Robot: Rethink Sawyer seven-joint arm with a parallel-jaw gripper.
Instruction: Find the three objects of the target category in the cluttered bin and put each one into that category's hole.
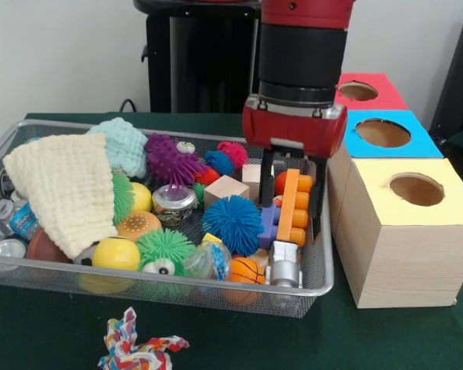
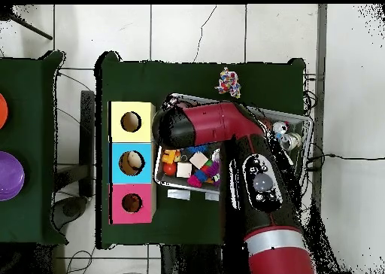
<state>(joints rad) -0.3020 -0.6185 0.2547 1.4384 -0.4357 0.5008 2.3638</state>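
Note:
The wire-mesh bin [image 1: 163, 290] is full of toys; its rim also shows in the overhead view [image 2: 304, 120]. My gripper [image 1: 292, 202] hangs inside the bin's right end. Its black fingers [image 1: 266, 183] stand apart on either side of an orange toy [image 1: 291, 197] made of a bar with stubby pegs, and they are low beside it. Whether they press on it I cannot tell. The red-topped box's hole [image 1: 358, 91] is the far one of the row; it also shows in the overhead view [image 2: 132, 203]. From overhead the arm [image 2: 203, 125] hides the gripper.
The blue-topped box [image 1: 383, 132] and the yellow-topped box [image 1: 417, 189] stand right beside the bin. The bin holds a cream knitted cloth [image 1: 65, 189], a blue spiky ball [image 1: 233, 223], a purple spiky toy [image 1: 172, 159], a wooden block [image 1: 226, 189] and a mini basketball [image 1: 246, 270]. A rope toy [image 1: 139, 348] lies on the table.

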